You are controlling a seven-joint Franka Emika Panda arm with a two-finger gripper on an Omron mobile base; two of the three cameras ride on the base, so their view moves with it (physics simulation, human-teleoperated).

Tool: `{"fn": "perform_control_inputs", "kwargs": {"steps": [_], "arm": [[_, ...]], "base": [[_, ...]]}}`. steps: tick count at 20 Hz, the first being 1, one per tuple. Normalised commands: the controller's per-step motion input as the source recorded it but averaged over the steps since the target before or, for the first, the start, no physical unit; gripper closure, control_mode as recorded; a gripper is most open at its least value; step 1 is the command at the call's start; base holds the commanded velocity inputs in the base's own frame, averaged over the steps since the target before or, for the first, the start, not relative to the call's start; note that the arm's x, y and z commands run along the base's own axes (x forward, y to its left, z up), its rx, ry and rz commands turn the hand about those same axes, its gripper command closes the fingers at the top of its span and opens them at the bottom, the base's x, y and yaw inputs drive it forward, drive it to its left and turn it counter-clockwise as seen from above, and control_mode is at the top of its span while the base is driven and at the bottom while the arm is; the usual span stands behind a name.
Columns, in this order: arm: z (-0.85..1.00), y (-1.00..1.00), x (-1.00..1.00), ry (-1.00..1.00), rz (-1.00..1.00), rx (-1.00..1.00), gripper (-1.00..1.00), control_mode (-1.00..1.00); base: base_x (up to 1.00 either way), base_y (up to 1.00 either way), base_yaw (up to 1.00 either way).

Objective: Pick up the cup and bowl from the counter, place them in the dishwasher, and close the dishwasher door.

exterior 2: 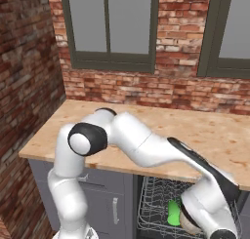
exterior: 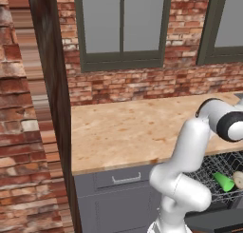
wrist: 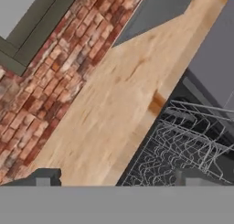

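Observation:
The green cup (exterior: 223, 181) lies on its side in the dishwasher's wire rack (exterior: 213, 168), with the pale bowl (exterior: 238, 179) right beside it. In the right base view the cup (exterior 2: 174, 212) shows in the rack (exterior 2: 156, 204), and the bowl (exterior 2: 187, 222) is half hidden behind my forearm. My gripper (wrist: 118, 178) is open with nothing between its widely spread fingertips (wrist: 43, 177); it looks across the counter (wrist: 114, 109) edge and the rack (wrist: 183, 145). A dark panel (exterior: 216, 222) below the rack is probably the lowered dishwasher door.
The tan counter (exterior: 123, 127) runs along a brick wall with windows (exterior: 123, 23). A grey drawer with a silver handle (exterior: 126, 179) sits left of the dishwasher. A dark wooden post (exterior: 52, 84) and a brick wall bound the left side.

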Motion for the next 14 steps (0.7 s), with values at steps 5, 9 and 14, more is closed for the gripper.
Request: {"fn": "perform_control_inputs", "kwargs": {"steps": [5, 9, 14], "arm": [[0.60, 0.00, 0.09, 0.28, 0.00, 0.12, -1.00, -1.00], [0.18, 0.00, 0.11, 0.21, 0.00, 0.06, -1.00, -1.00], [0.10, 0.00, 0.02, 0.16, 0.00, 0.07, -1.00, -1.00]], "base": [[0.00, 0.00, 0.00], [0.00, 0.00, 0.00], [0.00, 0.00, 0.00]]}}
